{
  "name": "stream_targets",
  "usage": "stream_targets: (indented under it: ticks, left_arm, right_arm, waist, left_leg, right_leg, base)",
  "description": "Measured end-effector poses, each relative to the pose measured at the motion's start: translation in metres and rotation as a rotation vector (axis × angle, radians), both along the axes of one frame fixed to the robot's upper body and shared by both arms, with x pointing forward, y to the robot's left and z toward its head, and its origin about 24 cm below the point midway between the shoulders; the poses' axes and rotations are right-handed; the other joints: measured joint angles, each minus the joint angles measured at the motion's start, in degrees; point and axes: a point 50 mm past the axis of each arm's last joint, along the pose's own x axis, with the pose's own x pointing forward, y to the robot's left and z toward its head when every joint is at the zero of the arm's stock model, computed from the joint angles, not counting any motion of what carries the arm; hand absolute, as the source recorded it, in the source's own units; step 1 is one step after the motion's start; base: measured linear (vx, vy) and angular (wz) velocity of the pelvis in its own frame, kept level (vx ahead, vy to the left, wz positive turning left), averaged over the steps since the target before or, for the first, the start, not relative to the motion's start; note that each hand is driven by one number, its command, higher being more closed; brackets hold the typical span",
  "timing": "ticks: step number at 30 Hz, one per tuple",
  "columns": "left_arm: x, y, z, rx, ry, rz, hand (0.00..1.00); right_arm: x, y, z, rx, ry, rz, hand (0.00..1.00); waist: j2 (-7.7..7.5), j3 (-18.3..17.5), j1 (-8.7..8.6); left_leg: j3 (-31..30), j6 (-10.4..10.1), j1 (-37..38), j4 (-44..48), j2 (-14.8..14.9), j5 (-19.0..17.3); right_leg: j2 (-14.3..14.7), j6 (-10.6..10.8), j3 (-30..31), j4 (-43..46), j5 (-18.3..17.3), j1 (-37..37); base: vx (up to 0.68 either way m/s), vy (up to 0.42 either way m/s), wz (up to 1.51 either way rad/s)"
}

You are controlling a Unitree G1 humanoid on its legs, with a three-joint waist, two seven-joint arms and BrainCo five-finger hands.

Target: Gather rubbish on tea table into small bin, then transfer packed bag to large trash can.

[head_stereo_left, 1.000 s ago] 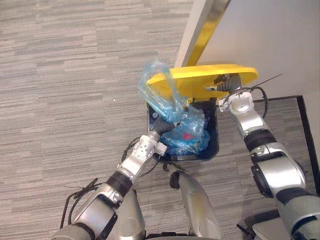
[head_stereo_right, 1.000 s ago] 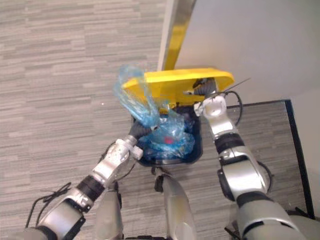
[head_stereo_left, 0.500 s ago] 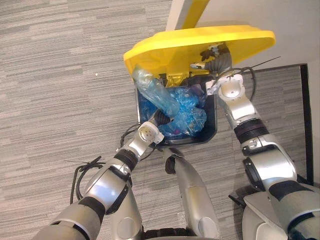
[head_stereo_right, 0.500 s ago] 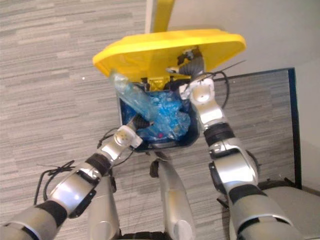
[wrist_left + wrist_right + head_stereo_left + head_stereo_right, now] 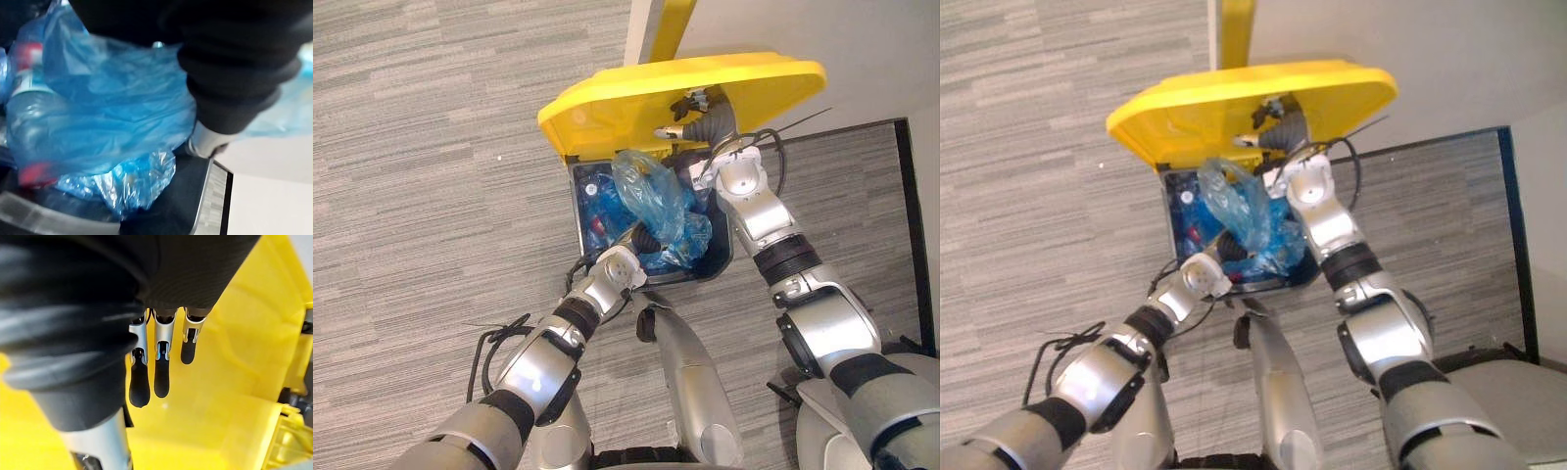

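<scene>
Left eye view: bag (image 5: 652,199) aslant

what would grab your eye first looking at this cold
The big yellow lid at the top of the head views, held up from below by the right hand, fingers straight. Under it, a crumpled blue bag sticks up from the dark trash can, with the left hand at its lower end.
</scene>
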Motion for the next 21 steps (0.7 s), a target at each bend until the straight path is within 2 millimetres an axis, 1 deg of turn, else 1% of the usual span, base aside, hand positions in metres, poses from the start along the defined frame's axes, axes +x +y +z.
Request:
stream_targets:
  ticks: [2, 3, 4, 5, 7, 8, 9, 10, 11, 12, 13, 14, 15, 16, 17, 18, 19, 20, 21]
  left_arm:
    - [0.000, 0.015, -0.003, 0.018, -0.012, 0.026, 0.00]
    - [0.000, 0.019, -0.004, 0.019, -0.014, 0.032, 0.00]
    - [-0.002, 0.030, -0.007, 0.022, -0.019, 0.052, 0.00]
    - [-0.003, 0.034, -0.008, 0.019, -0.022, 0.061, 0.00]
    - [-0.007, 0.054, -0.011, -0.004, -0.036, 0.109, 0.00]
    - [-0.014, 0.069, -0.016, -0.039, -0.037, 0.147, 0.00]
    - [-0.023, 0.080, -0.025, -0.077, -0.023, 0.183, 0.00]
    - [-0.028, 0.088, -0.030, -0.095, -0.011, 0.207, 0.00]
    - [-0.040, 0.103, -0.042, -0.131, 0.017, 0.260, 0.00]
    - [-0.051, 0.115, -0.054, -0.148, 0.048, 0.303, 0.00]
    - [-0.064, 0.129, -0.070, -0.167, 0.101, 0.361, 0.00]
    - [-0.143, 0.179, -0.147, -0.229, 0.403, 0.650, 0.00]
    - [-0.150, 0.184, -0.152, -0.231, 0.426, 0.677, 0.00]
    - [-0.154, 0.187, -0.153, -0.237, 0.434, 0.694, 0.00]
    - [-0.155, 0.188, -0.154, -0.237, 0.435, 0.696, 0.00]
    - [-0.164, 0.189, -0.162, -0.232, 0.473, 0.712, 0.00]
    - [-0.167, 0.189, -0.165, -0.234, 0.487, 0.722, 0.00]
    - [-0.183, 0.189, -0.180, -0.256, 0.566, 0.781, 0.00]
    - [-0.207, 0.185, -0.199, -0.276, 0.691, 0.844, 0.00]
  right_arm:
    - [0.000, -0.003, -0.010, -0.003, 0.021, -0.002, 0.00]
    - [-0.001, -0.004, -0.013, -0.009, 0.025, -0.005, 0.00]
    - [-0.001, -0.010, -0.022, -0.035, 0.042, -0.021, 0.00]
    - [-0.001, -0.012, -0.025, -0.046, 0.047, -0.026, 0.00]
    - [-0.002, -0.025, -0.038, -0.062, 0.080, -0.051, 0.00]
    - [-0.004, -0.036, -0.049, -0.082, 0.104, -0.085, 0.00]
    - [-0.006, -0.046, -0.060, -0.082, 0.132, -0.110, 0.00]
    - [-0.007, -0.051, -0.067, -0.079, 0.149, -0.123, 0.00]
    - [-0.011, -0.061, -0.082, -0.103, 0.186, -0.148, 0.00]
    - [-0.015, -0.067, -0.092, -0.111, 0.213, -0.165, 0.00]
    - [-0.020, -0.074, -0.108, -0.108, 0.256, -0.179, 0.00]
    - [-0.049, -0.093, -0.173, -0.159, 0.446, -0.207, 0.00]
    - [-0.050, -0.093, -0.174, -0.175, 0.449, -0.207, 0.00]
    - [-0.050, -0.094, -0.175, -0.175, 0.452, -0.209, 0.00]
    - [-0.050, -0.094, -0.175, -0.176, 0.453, -0.208, 0.00]
    - [-0.055, -0.093, -0.183, -0.166, 0.478, -0.206, 0.00]
    - [-0.056, -0.092, -0.187, -0.155, 0.487, -0.205, 0.00]
    - [-0.066, -0.086, -0.204, -0.095, 0.536, -0.202, 0.00]
    - [-0.082, -0.078, -0.229, -0.042, 0.607, -0.197, 0.00]
  waist:
    - [-0.04, 0.0, 0.25]
    - [-0.03, 0.0, 0.24]
    - [-0.01, -0.1, 0.46]
    - [-0.01, -0.1, 0.56]
    - [0.01, -0.1, 0.99]
    - [0.03, -0.1, 1.25]
    - [0.18, -0.2, 1.61]
    - [0.25, -0.3, 1.73]
    - [0.32, -1.3, 1.97]
    - [0.33, -2.1, 2.24]
    - [0.43, -3.6, 2.52]
    - [2.55, -7.3, 4.34]
    - [2.65, -7.5, 4.35]
    - [2.65, -7.5, 4.38]
    - [2.64, -7.5, 4.40]
    - [2.60, -7.8, 4.56]
    - [2.60, -7.8, 4.72]
    - [2.66, -7.8, 4.74]
    - [2.55, -7.9, 4.74]
  left_leg:
    - [-0.2, 0.0, 1.7, -1.8, -0.3, 0.8]
    - [-0.3, 0.2, 2.0, -2.2, -0.4, 1.1]
    - [-0.8, 0.6, 2.9, -3.0, -0.6, 1.5]
    - [-0.9, 0.7, 3.3, -3.4, -0.6, 1.6]
    - [-1.3, 1.4, 4.4, -4.3, -1.1, 2.0]
    - [-1.8, 2.0, 5.6, -5.1, -1.7, 2.4]
    - [-1.8, 2.1, 7.0, -5.7, -1.9, 2.6]
    - [-1.9, 2.1, 7.5, -6.0, -2.0, 2.6]
    - [-2.1, 2.2, 8.3, -6.5, -2.4, 2.7]
    - [-2.1, 2.2, 8.7, -6.7, -2.7, 2.7]
    - [-2.1, 2.4, 8.8, -6.9, -3.0, 2.6]
    - [-1.9, 3.5, 14.7, -8.4, -4.9, 2.3]
    - [-1.9, 3.7, 14.7, -8.3, -5.4, 2.2]
    - [-1.9, 3.8, 14.7, -8.3, -5.8, 2.2]
    - [-1.9, 3.9, 14.7, -8.3, -5.8, 2.3]
    - [-2.0, 3.9, 15.3, -8.3, -6.1, 2.3]
    - [-2.0, 3.9, 15.8, -8.3, -6.1, 2.3]
    - [-1.9, 4.5, 18.4, -8.0, -6.2, 2.0]
    - [-1.3, 5.9, 22.1, -8.3, -7.0, 1.5]
  right_leg:
    - [0.0, 0.0, -0.3, -0.8, 0.1, 1.5]
    - [-0.1, 0.0, -0.4, -0.9, 0.0, 1.9]
    - [-0.3, 0.0, -0.8, -1.3, 0.0, 2.9]
    - [-0.3, -0.1, -0.9, -1.6, 0.0, 3.2]
    - [-0.9, -0.1, -1.6, -1.8, -0.1, 4.5]
    - [-1.3, -0.2, -1.7, -1.7, -0.3, 5.7]
    - [-1.5, 0.0, -1.8, -1.6, -0.4, 6.8]
    - [-1.7, 0.0, -1.8, -1.6, -0.6, 7.4]
    - [-2.1, -0.2, -1.9, -1.5, -0.8, 8.1]
    - [-2.3, -0.3, -1.8, -1.4, -0.9, 8.4]
    - [-2.7, -0.3, -1.8, -1.3, -0.9, 8.4]
    - [-4.6, 0.9, -1.1, 1.4, -2.5, 12.3]
    - [-5.0, 0.9, -0.9, 1.6, -2.5, 12.3]
    - [-5.4, 1.5, -0.8, 1.5, -2.9, 12.3]
    - [-5.5, 1.6, -0.7, 1.5, -2.9, 12.3]
    - [-5.6, 1.8, -0.3, 1.5, -2.8, 12.7]
    - [-5.5, 1.8, -0.2, 1.4, -2.8, 13.1]
    - [-5.3, 1.6, 0.4, 1.7, -2.6, 15.0]
    - [-5.5, 2.2, 1.3, 3.2, -3.4, 17.4]
  base:
    - [0.03, -0.029, 0.11]
    - [0.04, -0.029, 0.15]
    - [0.03, -0.025, 0.14]
    - [0.03, -0.029, 0.18]
    - [0.02, -0.019, 0.20]
    - [0.03, -0.003, 0.22]
    - [0.02, 0.007, 0.21]
    - [0.02, 0.020, 0.17]
    - [0.01, 0.028, 0.14]
    - [0.02, 0.034, 0.12]
    - [0.11, 0.151, 0.13]
    - [0.10, 0.151, 0.12]
    - [0.08, 0.142, 0.12]
    - [-0.03, 0.010, 0.04]
    - [-0.03, -0.011, 0.01]
    - [-0.02, -0.014, -0.07]
    - [0.02, 0.001, -0.23]
    - [0.06, 0.038, -0.37]
    - [0.06, 0.056, -0.41]
